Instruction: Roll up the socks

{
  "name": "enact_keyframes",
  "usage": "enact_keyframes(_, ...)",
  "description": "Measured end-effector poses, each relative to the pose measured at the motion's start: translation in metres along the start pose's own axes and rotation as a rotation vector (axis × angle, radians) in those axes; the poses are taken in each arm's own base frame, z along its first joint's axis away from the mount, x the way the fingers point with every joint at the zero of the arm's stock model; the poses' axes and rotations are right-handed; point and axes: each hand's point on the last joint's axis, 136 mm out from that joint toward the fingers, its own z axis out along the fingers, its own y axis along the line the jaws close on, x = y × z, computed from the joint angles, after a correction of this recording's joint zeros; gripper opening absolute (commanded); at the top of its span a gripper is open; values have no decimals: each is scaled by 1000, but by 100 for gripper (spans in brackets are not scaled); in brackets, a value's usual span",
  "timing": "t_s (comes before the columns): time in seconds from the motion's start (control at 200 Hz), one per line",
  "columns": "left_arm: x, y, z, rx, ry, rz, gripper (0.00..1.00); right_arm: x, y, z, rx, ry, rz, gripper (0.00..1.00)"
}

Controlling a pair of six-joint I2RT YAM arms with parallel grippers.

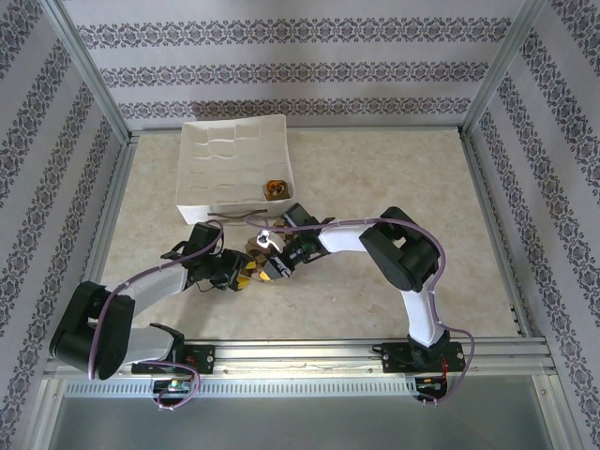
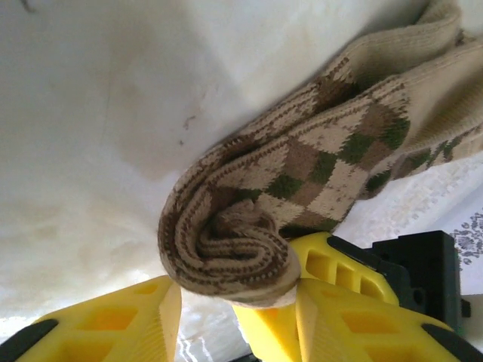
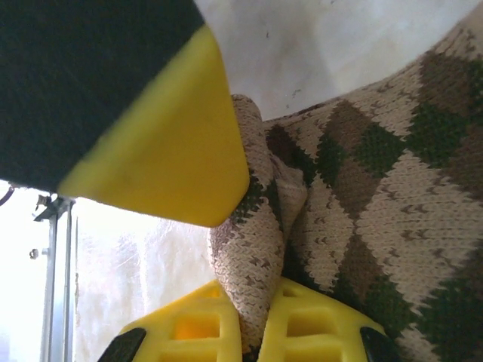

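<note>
The argyle sock (image 2: 317, 158) lay just left of centre in the overhead view, below the white box (image 1: 202, 155), its end wound into a roll. The right gripper (image 3: 253, 305) was clamped tight on a fold of it; the left gripper (image 2: 238, 294) stood half-spread either side of the roll, touching it, though whether it squeezed I could not tell

One argyle sock roll (image 2: 226, 241), one white tray (image 1: 225, 155), two arms (image 1: 150, 279) (image 1: 403, 253)
</note>
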Motion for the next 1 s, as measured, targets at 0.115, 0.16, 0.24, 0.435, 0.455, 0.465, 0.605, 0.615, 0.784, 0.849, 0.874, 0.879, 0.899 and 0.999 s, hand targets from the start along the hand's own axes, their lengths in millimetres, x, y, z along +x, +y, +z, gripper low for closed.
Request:
enact_keyframes(0.115, -2, 2, 3, -7, -1, 9, 39, -1, 0, 0, -19, 4, 39, 0)
enact_keyframes(0.16, -4, 4, 6, -17, -4, 13, 37, -1, 0, 0, -28, 6, 54, 0)
enact_keyframes(0.24, -8, 8, 11, -38, -7, 20, 27, -1, -1, 0, -39, 8, 77, 0)
enact_keyframes(0.435, -9, 2, 15, -59, 7, 50, 5, 2, -2, -3, -3, -2, 55, 30)
enact_keyframes(0.455, -9, 2, 15, -62, 8, 55, 5, 4, -1, -4, 8, -5, 32, 33)
enact_keyframes(0.465, -9, 2, 15, -62, 8, 54, 4, 4, 0, -5, 17, -6, 26, 34)
enact_keyframes(0.605, -9, 3, 15, -73, 9, 54, 3, 25, 17, -19, 210, 4, -188, 48)
enact_keyframes(0.615, -9, 3, 15, -73, 9, 54, 3, 27, 18, -20, 229, 4, -212, 49)
enact_keyframes(0.784, -9, 4, 13, -94, 9, 45, 3, 23, 36, -29, 511, 6, -601, 51)
enact_keyframes(0.849, -9, 4, 13, -105, 11, 41, 3, 17, 35, -26, 616, 22, -726, 52)
enact_keyframes(0.874, -9, 4, 13, -108, 11, 41, 3, 16, 34, -25, 652, 31, -767, 53)
enact_keyframes(0.879, -9, 4, 13, -108, 11, 41, 3, 16, 34, -25, 660, 36, -778, 53)
enact_keyframes(0.899, -9, 4, 13, -110, 12, 39, 3, 15, 34, -24, 684, 44, -806, 53)
enact_keyframes(0.999, -9, 4, 13, -119, 15, 38, 3, 11, 29, -18, 782, 85, -928, 52)
